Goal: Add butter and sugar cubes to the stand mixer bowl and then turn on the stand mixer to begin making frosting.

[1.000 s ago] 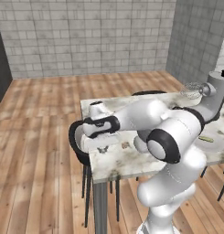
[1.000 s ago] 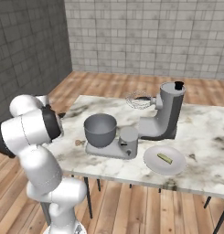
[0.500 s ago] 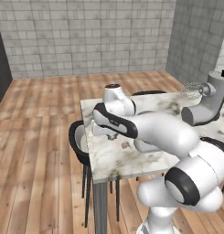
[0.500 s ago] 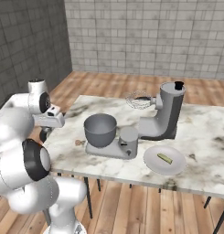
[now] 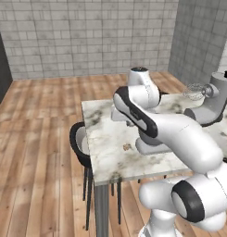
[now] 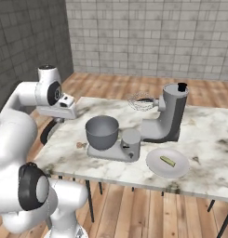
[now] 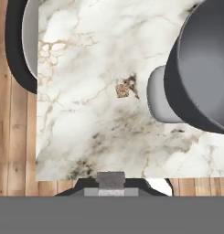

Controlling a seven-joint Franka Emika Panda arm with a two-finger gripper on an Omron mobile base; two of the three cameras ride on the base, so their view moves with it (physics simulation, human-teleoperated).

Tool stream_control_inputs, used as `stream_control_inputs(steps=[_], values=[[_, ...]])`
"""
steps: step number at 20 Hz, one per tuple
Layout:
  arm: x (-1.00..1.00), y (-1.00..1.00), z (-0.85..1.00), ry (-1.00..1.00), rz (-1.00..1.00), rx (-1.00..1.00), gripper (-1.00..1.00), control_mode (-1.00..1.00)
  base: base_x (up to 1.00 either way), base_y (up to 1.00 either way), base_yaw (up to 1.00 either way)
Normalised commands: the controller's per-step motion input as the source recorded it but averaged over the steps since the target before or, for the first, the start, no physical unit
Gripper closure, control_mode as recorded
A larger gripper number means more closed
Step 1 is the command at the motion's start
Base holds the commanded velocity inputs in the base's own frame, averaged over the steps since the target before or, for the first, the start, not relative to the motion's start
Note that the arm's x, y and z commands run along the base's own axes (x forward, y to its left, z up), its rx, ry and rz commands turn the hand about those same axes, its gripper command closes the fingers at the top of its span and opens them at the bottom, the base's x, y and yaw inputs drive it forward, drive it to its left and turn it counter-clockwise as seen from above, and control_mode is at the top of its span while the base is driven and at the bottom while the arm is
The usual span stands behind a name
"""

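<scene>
The gripper (image 6: 63, 113) is held shut and empty above the desk's (image 7: 86, 68) near-left part, with nothing between the fingers. Directly beneath, a sugar cube (image 7: 122, 90) lies on the marble just beside the mixer's (image 6: 169, 118) rounded base, so the jaws would have to be opened first and then lowered straight down, aligned so that neither finger is caught on that base. The cube is tiny — a centred, light pinch is called for, or it may be flicked away. The desk's near and left edges are close by, with a dark chair (image 5: 78, 143) tucked beyond the left one; open marble is left around the cube on the other sides. The bowl (image 6: 102, 131) sits next to it, open-topped and unobstructed — the lift across looks short. Farther off, the butter (image 6: 168, 161) rests on a white plate (image 6: 155, 166).
</scene>
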Motion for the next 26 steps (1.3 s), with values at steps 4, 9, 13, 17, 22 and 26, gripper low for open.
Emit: stream_control_inputs(steps=[4,9,13,17,22,26], values=[[0.12,-0.75,0.38,0.00,-0.05,0.00,1.00,-1.00,0.00,0.00,0.00],[0.12,-0.75,0.12,0.00,-0.04,0.00,1.00,-1.00,0.00,0.00,0.00],[0.08,-0.67,0.00,0.00,-0.02,0.00,1.00,-1.00,0.00,0.00,0.00],[0.14,-0.47,-0.17,0.00,0.00,0.00,1.00,-1.00,0.00,0.00,0.00],[0.21,-0.11,-0.37,0.00,0.00,-0.01,1.00,-1.00,0.00,0.00,0.00],[0.37,0.00,-0.44,0.00,0.00,0.00,1.00,-1.00,0.00,0.00,0.00]])
